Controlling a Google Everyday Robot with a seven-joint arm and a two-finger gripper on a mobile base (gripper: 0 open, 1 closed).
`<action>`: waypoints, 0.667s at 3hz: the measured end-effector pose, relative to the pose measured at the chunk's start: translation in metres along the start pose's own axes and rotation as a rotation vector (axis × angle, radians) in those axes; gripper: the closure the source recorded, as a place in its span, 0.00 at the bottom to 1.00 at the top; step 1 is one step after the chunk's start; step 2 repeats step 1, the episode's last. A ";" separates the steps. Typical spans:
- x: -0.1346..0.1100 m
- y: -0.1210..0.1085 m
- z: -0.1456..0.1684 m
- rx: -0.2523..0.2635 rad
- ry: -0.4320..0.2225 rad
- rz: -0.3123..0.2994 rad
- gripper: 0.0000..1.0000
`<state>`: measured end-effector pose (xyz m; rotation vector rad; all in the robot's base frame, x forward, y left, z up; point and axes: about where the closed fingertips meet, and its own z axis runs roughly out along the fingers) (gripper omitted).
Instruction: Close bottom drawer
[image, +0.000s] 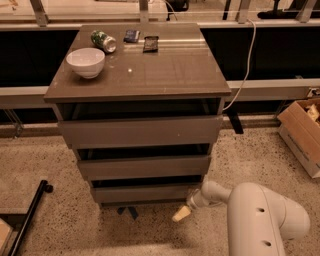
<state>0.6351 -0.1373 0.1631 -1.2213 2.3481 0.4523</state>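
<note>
Speckled floor runs under a grey-brown cabinet of three drawers. Your bottom drawer is the lowest front, just above the floor, and the dark gap above it suggests it stands a little way out. Your gripper hangs low by that drawer's right corner, just off the front and near the floor. You cannot tell from here whether it is spread or pressed together. Watch the angle: a push at the corner rather than mid-panel could skew the drawer and jam it. Go too low and you scrape the floor; too high and you catch the middle drawer. A hard shove could also rock the bowl on top.
</note>
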 end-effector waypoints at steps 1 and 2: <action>0.000 0.000 0.000 0.000 0.000 0.000 0.00; 0.000 0.000 0.000 0.000 0.000 0.000 0.00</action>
